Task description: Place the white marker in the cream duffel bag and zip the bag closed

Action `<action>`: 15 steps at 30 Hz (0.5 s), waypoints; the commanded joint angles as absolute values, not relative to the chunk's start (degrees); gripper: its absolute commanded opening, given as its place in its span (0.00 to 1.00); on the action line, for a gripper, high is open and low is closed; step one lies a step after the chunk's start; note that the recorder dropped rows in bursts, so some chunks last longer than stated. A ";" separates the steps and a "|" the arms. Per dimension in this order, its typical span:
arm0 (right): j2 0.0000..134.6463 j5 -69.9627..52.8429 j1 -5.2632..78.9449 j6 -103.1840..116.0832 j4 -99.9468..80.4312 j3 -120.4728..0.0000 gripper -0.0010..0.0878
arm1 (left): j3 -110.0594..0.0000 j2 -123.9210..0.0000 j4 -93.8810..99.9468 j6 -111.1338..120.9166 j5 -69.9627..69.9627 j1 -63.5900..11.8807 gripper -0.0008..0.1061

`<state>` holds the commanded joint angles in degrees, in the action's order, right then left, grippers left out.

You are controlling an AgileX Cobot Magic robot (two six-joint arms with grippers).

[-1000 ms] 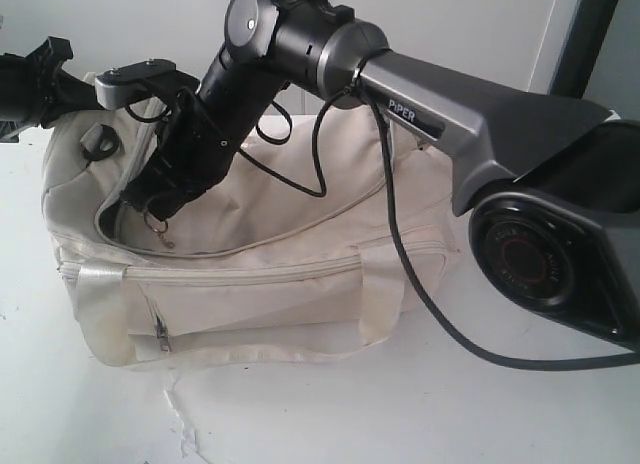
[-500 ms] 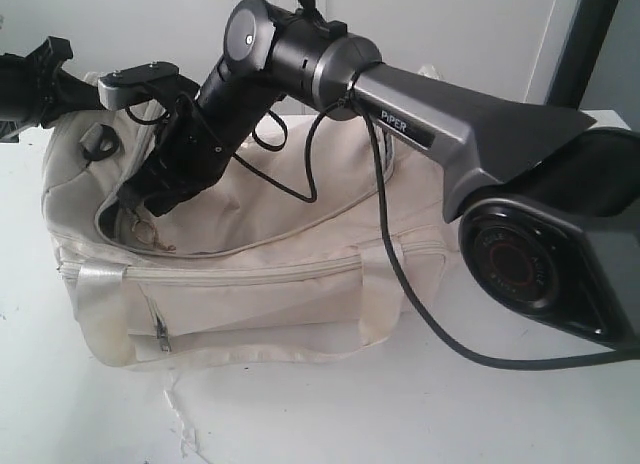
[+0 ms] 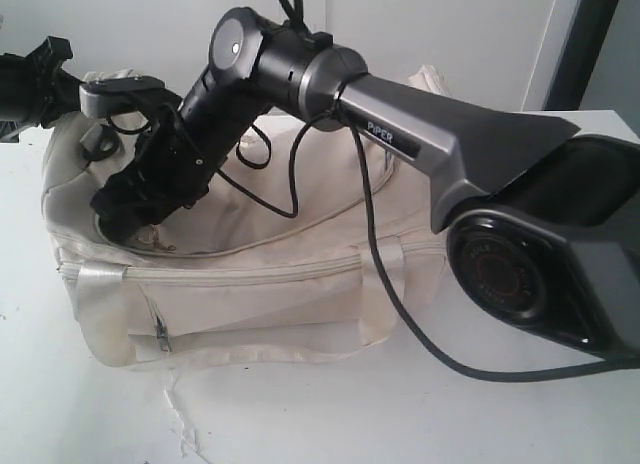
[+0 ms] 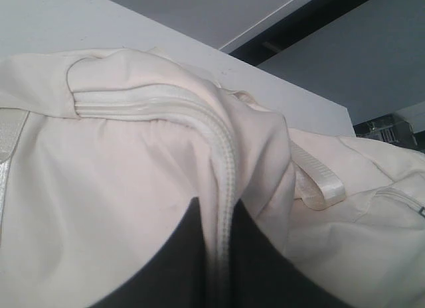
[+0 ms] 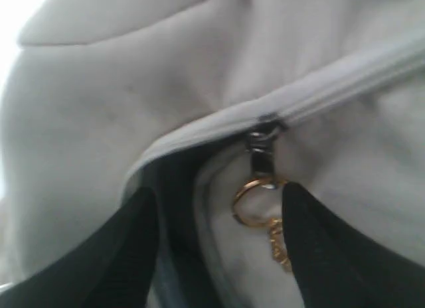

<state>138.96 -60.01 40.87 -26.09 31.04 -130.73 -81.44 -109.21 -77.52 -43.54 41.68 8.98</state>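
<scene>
The cream duffel bag (image 3: pixel 300 234) lies on the white table, its top zip partly open at the left end and showing black lining. My right gripper (image 3: pixel 125 219) reaches across to that end and stands open. In the right wrist view its fingers (image 5: pixel 126 255) flank the metal zip pull (image 5: pixel 264 149) and its gold ring (image 5: pixel 255 202), close to them but not closed on them. My left gripper (image 3: pixel 62 89) at the bag's far left end is shut on a fold of bag fabric and zip tape (image 4: pixel 222 208). The white marker is out of view.
The right arm's black cable (image 3: pixel 390 284) loops down across the bag's front. A front pocket zip pull (image 3: pixel 160 334) hangs low on the left. The white table (image 3: pixel 400 414) runs in front of the bag, and a pale wall stands behind.
My right arm has swung left and down along the top of the bag, bringing its gripper over the open left end of the zip. The left gripper has stayed put.
</scene>
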 joint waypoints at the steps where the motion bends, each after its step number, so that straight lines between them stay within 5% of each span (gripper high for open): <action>1: 139.27 -60.01 40.87 -25.55 31.14 -130.73 0.59 | -81.44 -109.21 -77.52 -43.54 41.68 8.98 0.01; 11: 141.76 -55.33 41.45 -25.80 30.79 -130.73 0.57 | -81.44 -109.21 -77.64 -43.54 41.67 8.98 0.01; 13: 142.43 -54.92 41.31 -27.17 30.29 -130.73 0.40 | -81.44 -109.21 -77.64 -43.54 41.67 8.98 0.01; 15: 142.42 -55.04 41.06 -27.17 29.13 -130.73 0.10 | -81.44 -109.21 -77.64 -43.54 41.67 8.98 0.01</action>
